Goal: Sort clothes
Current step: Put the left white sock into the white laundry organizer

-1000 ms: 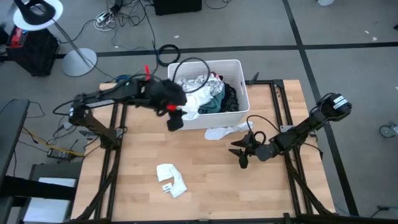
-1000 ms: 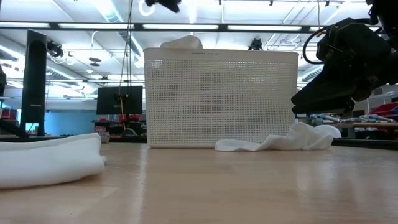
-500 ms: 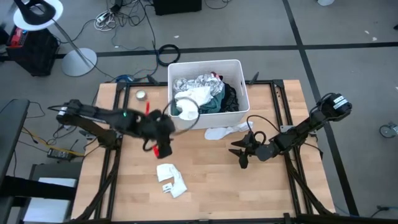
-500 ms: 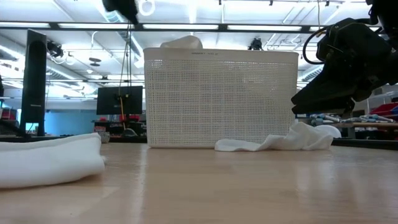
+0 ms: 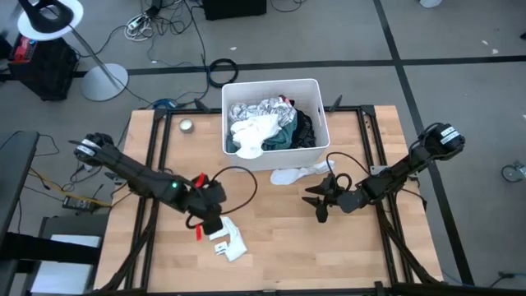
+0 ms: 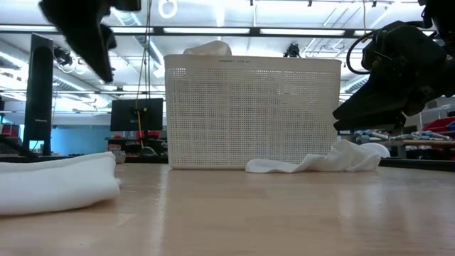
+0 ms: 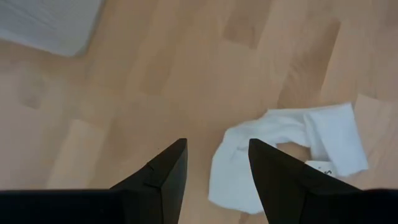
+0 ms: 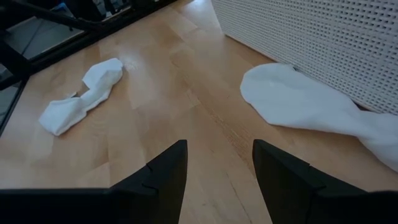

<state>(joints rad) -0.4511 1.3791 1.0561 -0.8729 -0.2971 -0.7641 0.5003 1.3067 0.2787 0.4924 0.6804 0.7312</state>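
Jaws of the left gripper point(image 5: 209, 215) are spread with nothing between them, hanging over the wooden counter point(image 5: 279, 238) just beside a crumpled white sock point(image 5: 228, 237). Seen from above, that sock lies at about four o'clock from the left gripper, nearly touching it; it is a soft, folded piece of plain white fabric with a small printed tag at one edge. From the left wrist view the same sock point(image 7: 283, 149) sits just beyond the two dark fingertips point(image 7: 166, 167), off to one side of the gap.

Jaws of the right gripper point(image 5: 322, 200) also stand apart and hold nothing, low above the counter. A second white sock point(image 5: 294, 173) lies stretched out flat at about eleven o'clock from it, near but not touching, its far end against the front wall of the white perforated bin point(image 5: 314, 107). In the right wrist view this sock point(image 8: 305, 102) shows as a smooth, rounded white shape ahead of the fingers.

Inside the bin is a heap of clothes point(image 5: 267, 125): a plain white garment on top, a white one with black leaf print behind it, teal and black fabric at three o'clock, and a sliver of red.
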